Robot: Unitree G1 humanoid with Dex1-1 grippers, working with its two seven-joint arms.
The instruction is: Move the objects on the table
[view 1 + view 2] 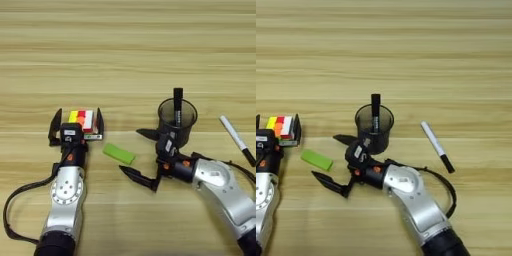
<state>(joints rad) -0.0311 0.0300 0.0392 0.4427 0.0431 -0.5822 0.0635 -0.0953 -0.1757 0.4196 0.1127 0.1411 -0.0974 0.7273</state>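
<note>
While the left gripper (76,123) stands with its fingers spread on either side of the puzzle cube (82,120), not yet closed on it, the cube looks light, rigid and smooth-faced, best pinched across two flat sides. Just off that claw's right fingertip lies the green block (119,153), thin and easy to nudge. Near it the right gripper (141,157) gapes wide and empty, the mesh cup (177,120) with its marker (177,106) just behind it, the white pen (238,140) farther right on the table (128,50).

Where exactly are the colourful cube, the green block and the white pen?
colourful cube (83,120), left eye view, on its striped top face.
green block (119,153), left eye view, middle of its flat top.
white pen (432,139), right eye view, on its white barrel.
</note>
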